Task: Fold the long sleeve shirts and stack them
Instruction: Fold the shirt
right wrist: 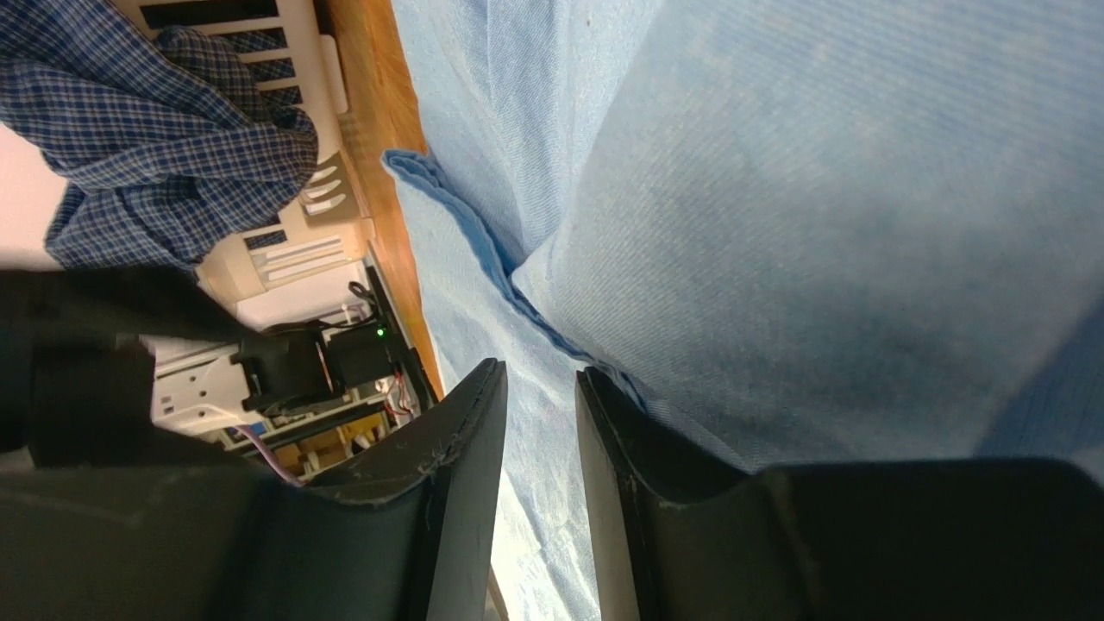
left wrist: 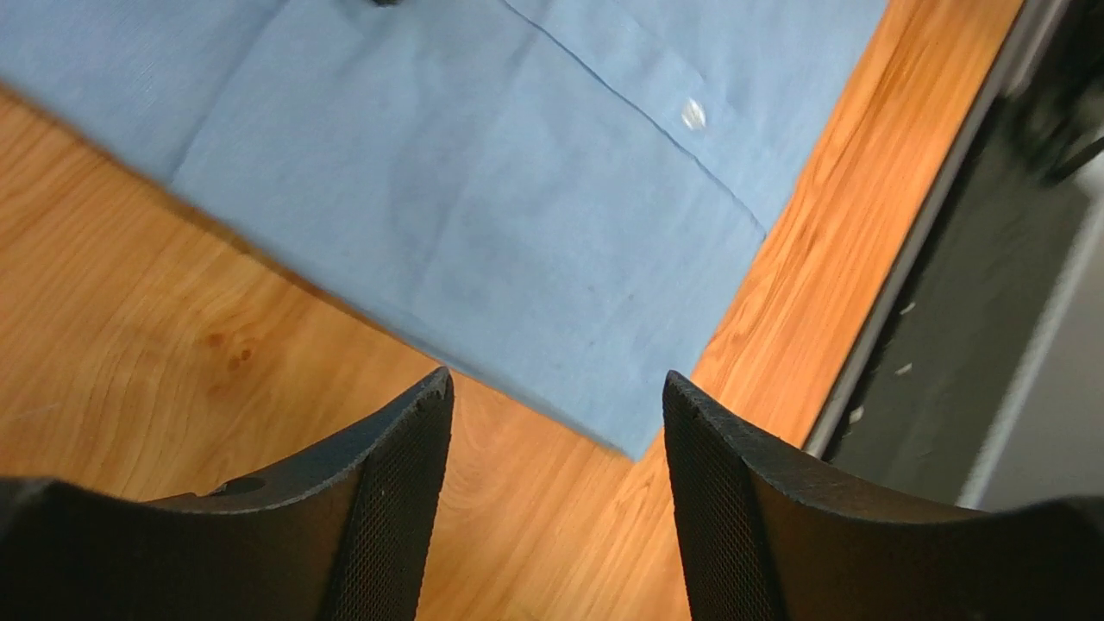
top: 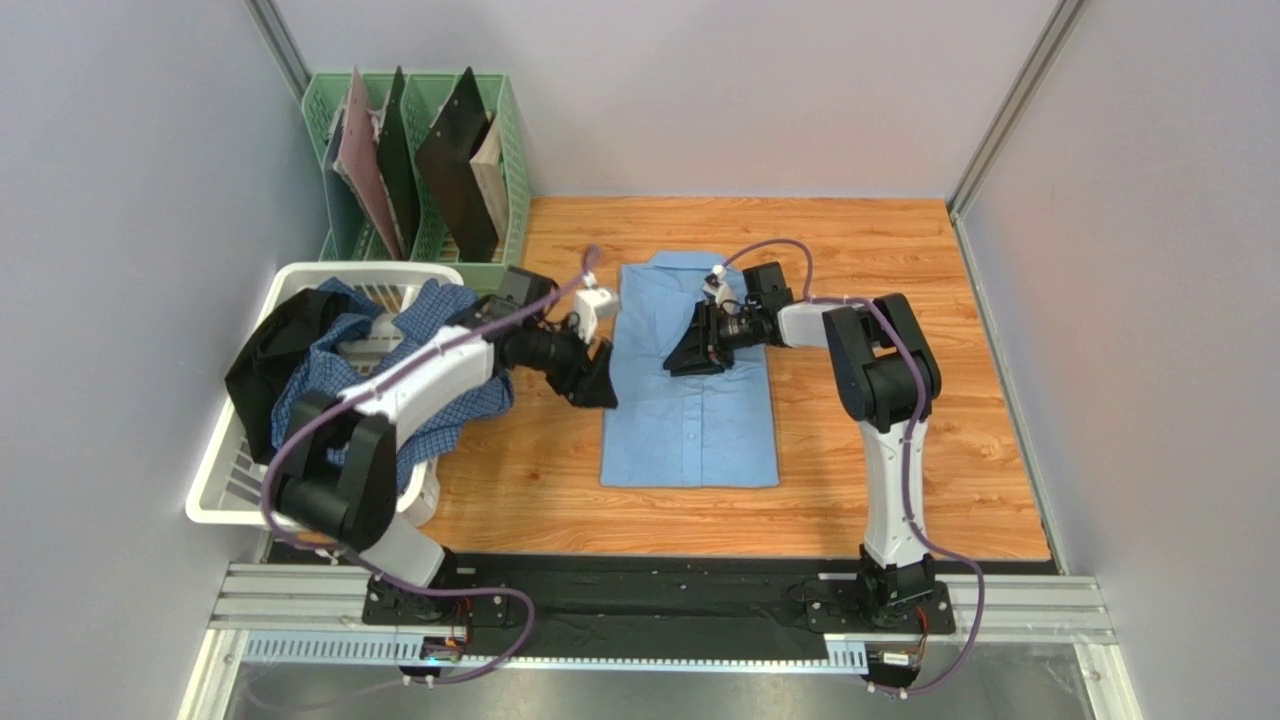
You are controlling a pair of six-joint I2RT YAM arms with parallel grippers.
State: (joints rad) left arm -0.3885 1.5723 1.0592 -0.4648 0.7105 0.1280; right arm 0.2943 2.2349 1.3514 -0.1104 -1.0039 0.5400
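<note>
The plain light blue shirt [top: 691,393] lies flat on the wooden table, folded into a compact rectangle with its collar at the far end. The blue-and-white checked shirt [top: 439,318] hangs crumpled over the white laundry basket [top: 226,483]; it also shows in the right wrist view [right wrist: 169,117]. My left gripper [top: 595,393] is open and empty over bare wood beside the blue shirt's left edge; in its wrist view [left wrist: 557,401] the shirt [left wrist: 493,194] lies just past the fingertips. My right gripper [top: 696,360] rests low on the blue shirt's upper middle, its jaws [right wrist: 540,369] a narrow gap apart beside a folded layer [right wrist: 804,233].
A green file rack [top: 519,165] with dark folders stands at the back left behind the basket. A dark garment [top: 278,353] hangs over the basket's left side. Grey walls close in the table on three sides. A black strip and metal rail [top: 661,600] run along the near edge.
</note>
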